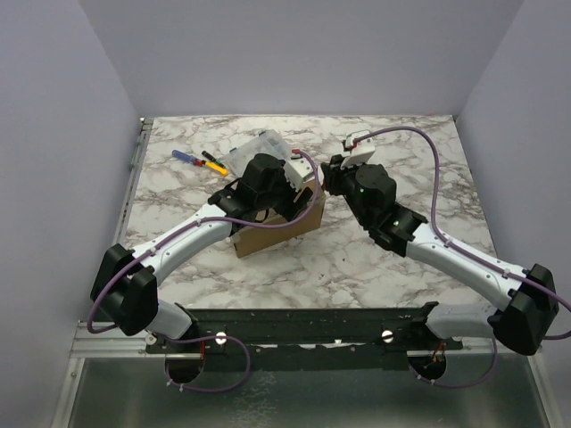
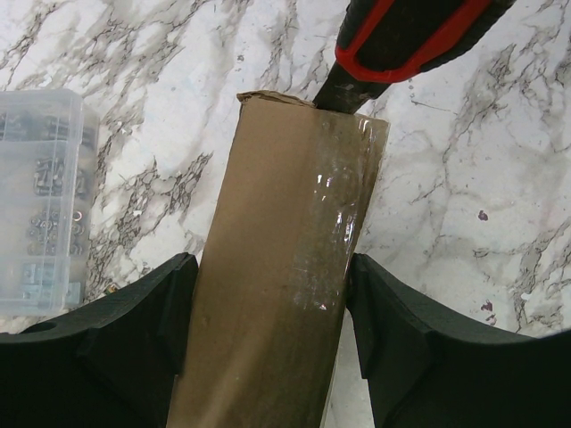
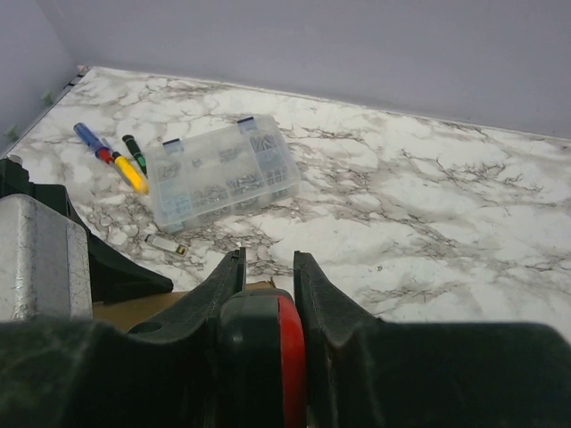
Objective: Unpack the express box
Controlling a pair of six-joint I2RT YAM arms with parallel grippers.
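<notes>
Nearest the arm bases, a bare stretch of the marble table point(image 1: 357, 267) is seen from above. Beyond it, about mid-table, the express box point(image 1: 268, 236) is found under the left arm's wrist, by which most of it is hidden in the top view.

What is concealed there is supplied by the left wrist view. The left gripper point(image 2: 272, 276) is clamped on the box, with its black fingers point(image 2: 134, 348) pressed one against each side of a narrow brown face. A strip of clear tape point(image 2: 343, 205) is laid along that face. At the far edge of the face a black-and-red tool point(image 2: 401, 36) is brought down, its dark end meeting the cardboard by the taped corner.

What holds that tool is shown only by the right wrist view. The right gripper point(image 3: 268, 276) is closed tight on the handle, and a red stripe is visible between its fingers. From above, the two grippers are seen almost meeting over the box's right end, but neither grip can be read there.

Farther back, a clear compartment case point(image 3: 223, 169) lies flat, apart from the box. A small silver object point(image 3: 165, 242) on the marble just in front of the case is made out only in the right wrist view. Just left of the case, several screwdrivers point(image 3: 129, 171) are laid together.
</notes>
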